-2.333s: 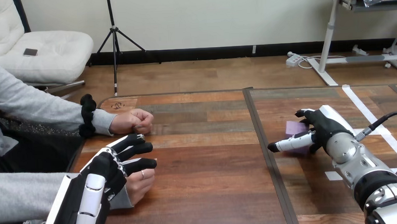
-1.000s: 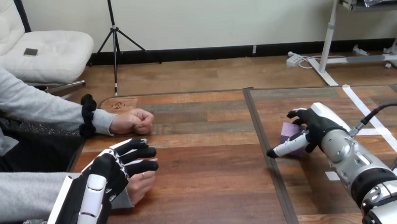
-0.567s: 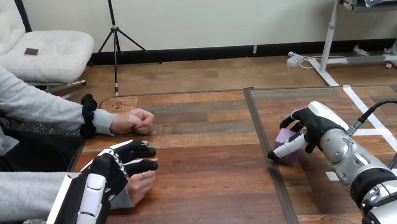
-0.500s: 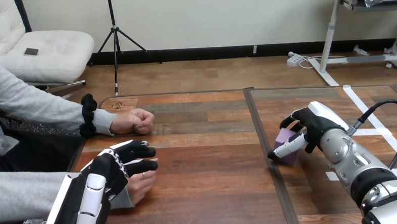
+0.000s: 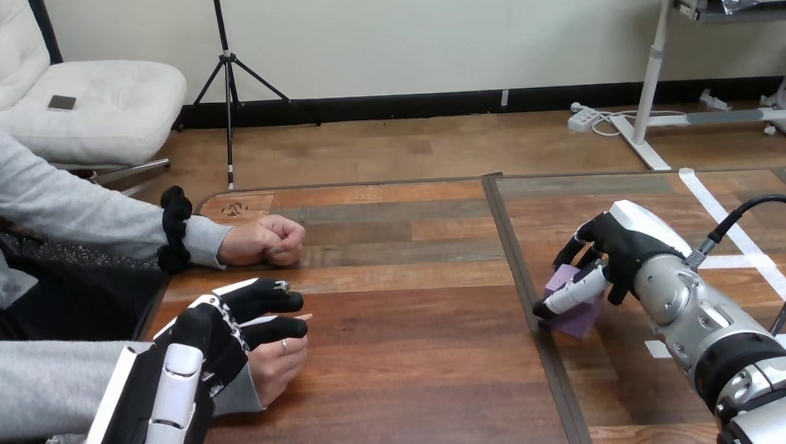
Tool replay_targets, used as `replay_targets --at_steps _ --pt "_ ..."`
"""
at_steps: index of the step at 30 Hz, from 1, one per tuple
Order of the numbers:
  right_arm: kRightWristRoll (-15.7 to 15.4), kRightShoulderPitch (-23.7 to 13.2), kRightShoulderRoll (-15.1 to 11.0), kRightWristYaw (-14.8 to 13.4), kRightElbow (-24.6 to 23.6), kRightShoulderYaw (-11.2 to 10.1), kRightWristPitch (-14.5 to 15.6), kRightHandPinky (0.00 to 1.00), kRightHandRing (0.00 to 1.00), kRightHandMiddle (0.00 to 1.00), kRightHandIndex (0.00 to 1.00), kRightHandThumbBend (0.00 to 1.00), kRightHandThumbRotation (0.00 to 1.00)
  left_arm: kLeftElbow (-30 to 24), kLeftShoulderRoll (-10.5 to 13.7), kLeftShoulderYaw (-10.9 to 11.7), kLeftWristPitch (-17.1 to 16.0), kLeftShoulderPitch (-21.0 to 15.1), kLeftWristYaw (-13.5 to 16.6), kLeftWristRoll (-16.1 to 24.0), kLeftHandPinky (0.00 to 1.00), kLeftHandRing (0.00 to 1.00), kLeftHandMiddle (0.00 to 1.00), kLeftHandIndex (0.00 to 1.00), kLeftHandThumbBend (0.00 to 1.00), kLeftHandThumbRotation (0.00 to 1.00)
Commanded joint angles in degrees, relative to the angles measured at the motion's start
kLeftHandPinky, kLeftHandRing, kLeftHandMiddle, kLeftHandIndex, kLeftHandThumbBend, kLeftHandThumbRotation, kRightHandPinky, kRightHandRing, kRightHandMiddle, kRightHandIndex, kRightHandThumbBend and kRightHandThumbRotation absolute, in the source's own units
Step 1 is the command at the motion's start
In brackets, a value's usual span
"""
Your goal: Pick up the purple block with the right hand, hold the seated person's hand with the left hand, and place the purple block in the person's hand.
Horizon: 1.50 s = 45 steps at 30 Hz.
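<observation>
The purple block (image 5: 576, 314) is tilted on the table at the right, pinched between the thumb and fingers of my right hand (image 5: 620, 250). At the lower left my left hand (image 5: 218, 325) lies over the person's nearer hand (image 5: 277, 359), its fingers held out fairly straight above that hand. That hand rests on the table with its fingers loosely bent. The person's farther hand (image 5: 264, 240) is a closed fist on the table near the far left edge.
The wooden table (image 5: 402, 282) has a dark seam (image 5: 520, 296) running front to back just left of the block. White tape lines (image 5: 740, 242) mark the table's right part. The person's grey sleeves come in from the left edge.
My right hand has closed on the purple block, tilted it and drawn it nearer and slightly left. My left hand has closed a little over the person's hand.
</observation>
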Motion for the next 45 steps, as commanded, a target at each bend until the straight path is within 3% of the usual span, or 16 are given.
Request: replay_targets --at_steps 1,13,25,34,45 --pt "-0.6 -5.2 -1.1 -1.8 -0.8 0.5 -1.3 0.35 0.42 0.48 0.48 0.87 0.00 -0.8 0.4 0.9 -1.4 -3.4 0.4 0.4 0.74 0.65 0.69 0.66 0.56 1.00" --pt "-1.4 -4.8 -1.4 -3.2 -0.9 1.4 -2.2 0.34 0.41 0.47 0.46 0.87 0.00 0.3 0.4 1.6 -2.8 -4.2 0.3 1.0 0.61 0.66 0.71 0.65 0.56 1.00" --pt "-1.9 -4.9 -1.9 -2.5 -0.8 1.6 -2.8 0.34 0.41 0.47 0.45 0.90 0.00 0.2 0.5 1.8 -3.3 -4.4 0.7 1.7 0.55 0.66 0.70 0.63 0.54 1.00" --pt "-0.1 -4.8 -2.5 -2.0 -1.4 -0.1 -4.7 0.33 0.41 0.46 0.45 0.91 0.00 -1.0 0.4 1.9 -3.1 -4.0 2.0 3.3 0.53 0.65 0.69 0.62 0.55 1.00" --pt "4.4 -2.9 -4.1 -2.6 -3.0 -4.1 -11.5 0.34 0.41 0.46 0.45 0.88 0.00 -1.7 1.2 2.4 -2.2 -3.7 1.7 1.8 0.52 0.65 0.69 0.63 0.53 1.00"
